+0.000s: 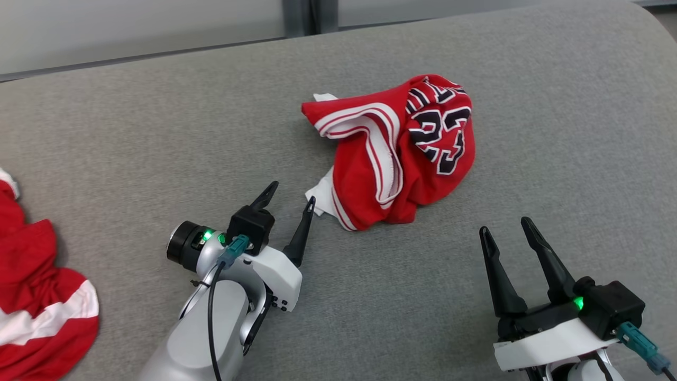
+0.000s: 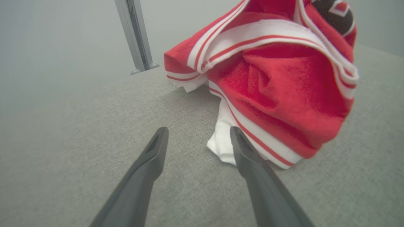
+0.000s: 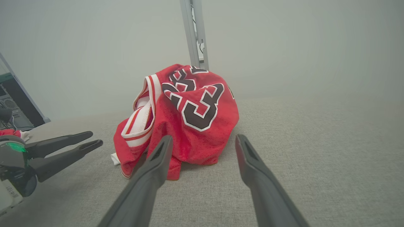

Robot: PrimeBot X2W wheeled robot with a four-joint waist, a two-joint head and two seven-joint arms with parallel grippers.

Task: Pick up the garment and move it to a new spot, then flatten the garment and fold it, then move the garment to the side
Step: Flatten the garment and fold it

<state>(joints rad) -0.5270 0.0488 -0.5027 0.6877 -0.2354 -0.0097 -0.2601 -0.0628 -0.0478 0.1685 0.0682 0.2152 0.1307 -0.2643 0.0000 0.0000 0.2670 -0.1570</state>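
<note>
Red jersey (image 1: 402, 153) sits crumpled in a heap on the grey cushion (image 1: 132, 132), just ahead of both grippers. Left gripper (image 1: 292, 192) is spread wide and holds nothing; one fingertip is right beside the jersey's white hem corner, can't tell if it touches. Right gripper (image 1: 505, 225) is spread too, empty, slightly back from the heap. A second red cloth (image 1: 37, 296) lies well off the left gripper's outer side.

Garment (image 1: 402, 159) on surface (image 1: 132, 137), second garment (image 1: 37, 296) far left
</note>
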